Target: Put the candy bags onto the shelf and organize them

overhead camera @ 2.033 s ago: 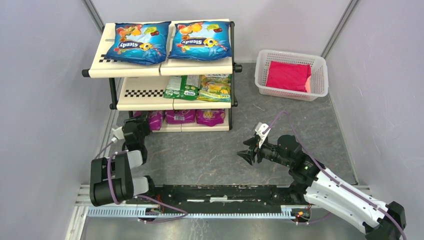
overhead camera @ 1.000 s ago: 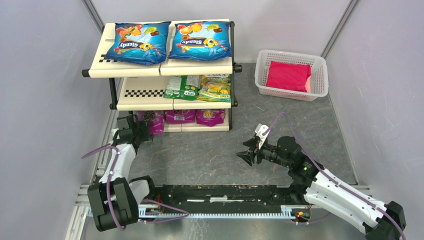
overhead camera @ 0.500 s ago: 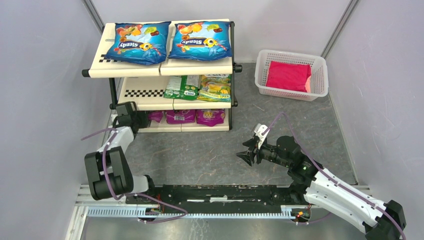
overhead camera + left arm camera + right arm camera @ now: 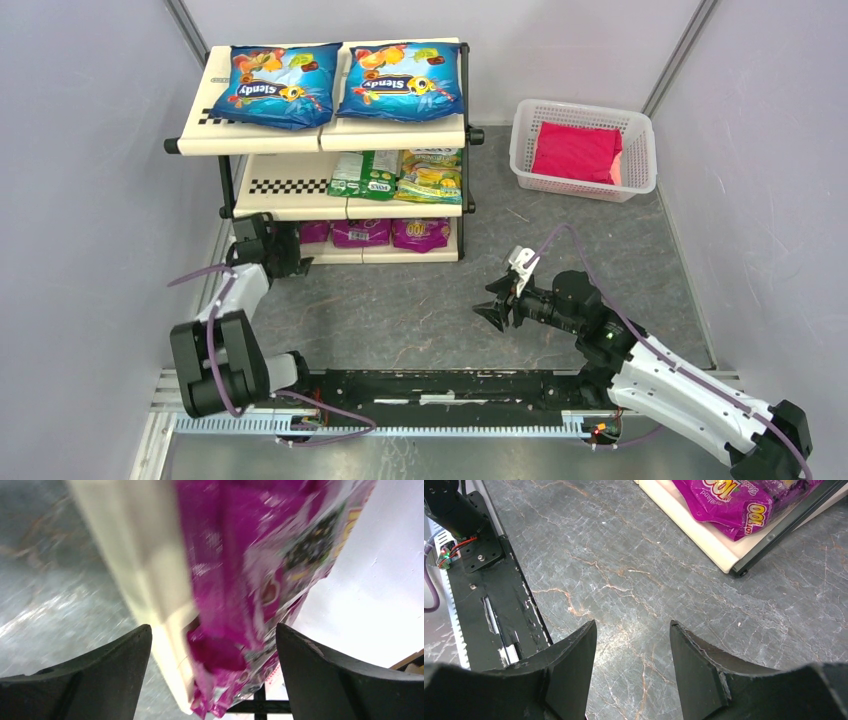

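grey marbled tabletop, shelf left of centre. left gripper spread wide, straddling end of purple bag on bottom tier, likely to square it into row. right gripper spread, empty, parked clear. blue bags, green bags lay on upper tiers.

Grey marbled table — shelf stands left of centre, white mesh basket just to its right — a small gap apart.

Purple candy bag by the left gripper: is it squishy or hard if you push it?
Probably squishy: the purple candy bag looks crinkled and puffy, so it should bend, not stay stiff. Its glossy skin may slip in a grip. It lies loose on the cream shelf panel, so a push would likely slide it.
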{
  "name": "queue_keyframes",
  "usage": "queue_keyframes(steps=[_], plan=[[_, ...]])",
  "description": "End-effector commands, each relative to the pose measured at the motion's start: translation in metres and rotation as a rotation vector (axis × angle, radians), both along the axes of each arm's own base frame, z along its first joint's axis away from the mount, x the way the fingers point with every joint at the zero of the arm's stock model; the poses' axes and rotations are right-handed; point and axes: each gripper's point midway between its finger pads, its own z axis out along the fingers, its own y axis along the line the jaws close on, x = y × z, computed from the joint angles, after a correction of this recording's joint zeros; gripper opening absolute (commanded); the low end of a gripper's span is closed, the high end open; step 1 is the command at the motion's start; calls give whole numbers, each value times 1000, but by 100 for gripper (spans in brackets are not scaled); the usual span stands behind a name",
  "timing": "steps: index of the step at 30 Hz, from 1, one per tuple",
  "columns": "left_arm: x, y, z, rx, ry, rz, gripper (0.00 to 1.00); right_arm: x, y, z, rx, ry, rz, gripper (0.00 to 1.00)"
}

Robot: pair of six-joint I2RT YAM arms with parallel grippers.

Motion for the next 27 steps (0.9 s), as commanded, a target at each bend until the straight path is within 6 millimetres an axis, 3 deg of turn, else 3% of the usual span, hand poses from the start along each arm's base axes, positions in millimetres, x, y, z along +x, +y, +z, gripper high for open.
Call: queue_keyframes(steps=[1,6,10,13,17,18,21,23,27], plan=[[-49,-7,-5,19,101,-7,100,8,3,34,48,-40,-23,62],[-82,-11,11,33,163,-13,100,21,-6,60,38,-50,-118,64],[-93,-17,62,70,43,-43,100,38,-33,112,8,-82,-290,83],[-103,-1,125,210,-128,27,100,44,-51,153,-3,-145,-362,97],[-111,19,223,489,-328,25,100,47,-73,210,4,-237,-441,98],[-108,16,264,568,-431,-15,100,46,-78,228,20,-264,-454,98],[-109,-21,353,800,-736,-264,100,43,-96,277,45,-361,-494,98],[-122,-52,407,908,-952,-407,100,38,-109,305,68,-424,-518,98],[-163,-106,484,1023,-1279,-635,100,27,-146,354,143,-518,-631,98]])
